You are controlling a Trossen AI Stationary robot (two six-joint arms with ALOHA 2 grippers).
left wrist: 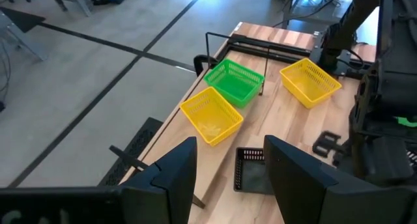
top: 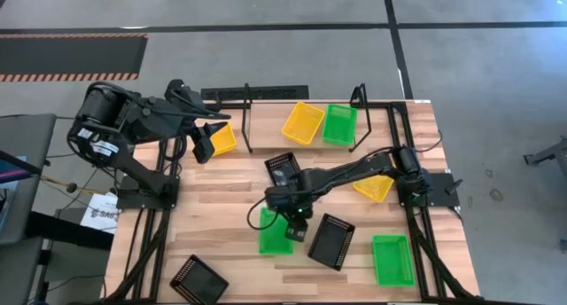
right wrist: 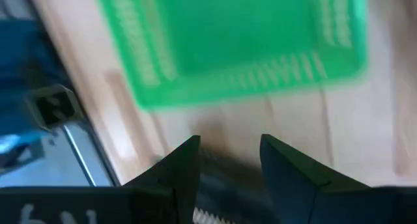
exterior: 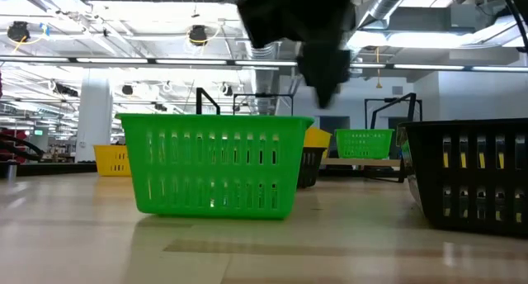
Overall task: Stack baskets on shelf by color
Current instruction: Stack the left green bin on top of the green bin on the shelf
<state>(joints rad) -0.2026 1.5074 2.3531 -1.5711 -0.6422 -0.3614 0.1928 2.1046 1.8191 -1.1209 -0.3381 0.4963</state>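
Observation:
A green basket stands upright on its bottom on the table, near the middle. My right gripper hangs open just above its right end, fingers pointing down, with nothing between them. In the right wrist view the basket lies beyond the fingertips. My left gripper waits open and raised at the far left, next to a yellow basket. On the shelf at the far edge sit a yellow basket and a green basket.
Black baskets lie right of the green one, at the near left and mid-table. A yellow basket sits under my right arm. Another green basket lies near the front right corner.

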